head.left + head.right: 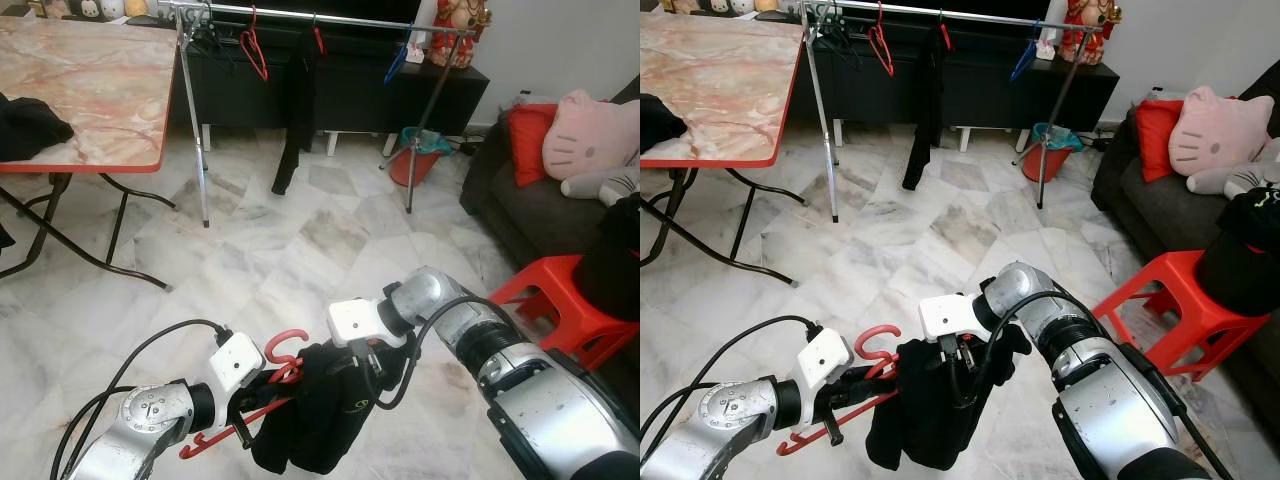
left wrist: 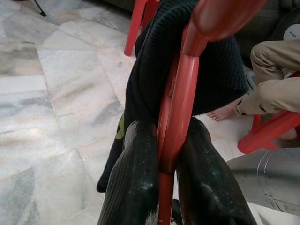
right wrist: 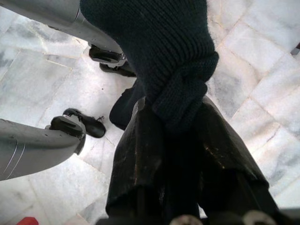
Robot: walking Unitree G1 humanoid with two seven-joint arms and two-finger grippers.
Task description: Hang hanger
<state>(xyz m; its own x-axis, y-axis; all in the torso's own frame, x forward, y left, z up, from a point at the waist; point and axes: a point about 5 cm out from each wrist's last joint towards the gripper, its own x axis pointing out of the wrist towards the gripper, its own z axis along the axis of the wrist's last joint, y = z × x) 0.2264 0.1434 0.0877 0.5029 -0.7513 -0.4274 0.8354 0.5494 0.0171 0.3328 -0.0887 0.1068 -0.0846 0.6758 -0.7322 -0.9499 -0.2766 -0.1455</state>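
Observation:
A red plastic hanger (image 1: 262,385) with a dark knitted garment (image 1: 318,412) draped on it hangs low in front of me. My left gripper (image 1: 268,388) is shut on the hanger's red stem (image 2: 174,126), just below the hook (image 1: 283,345). From the right, my right gripper (image 1: 372,362) is shut on a fold of the dark garment (image 3: 173,79). Across the room stands a metal clothes rack (image 1: 310,18) with a red hanger (image 1: 252,48), a blue hanger (image 1: 397,62) and a hanging black garment (image 1: 296,105).
A marble-topped folding table (image 1: 95,85) with a dark cloth stands at left. A red stool (image 1: 565,300) with a black bundle and a dark sofa (image 1: 525,200) with cushions are at right. A person's legs (image 2: 269,89) show in the left wrist view. A red bucket (image 1: 418,155) sits by the rack.

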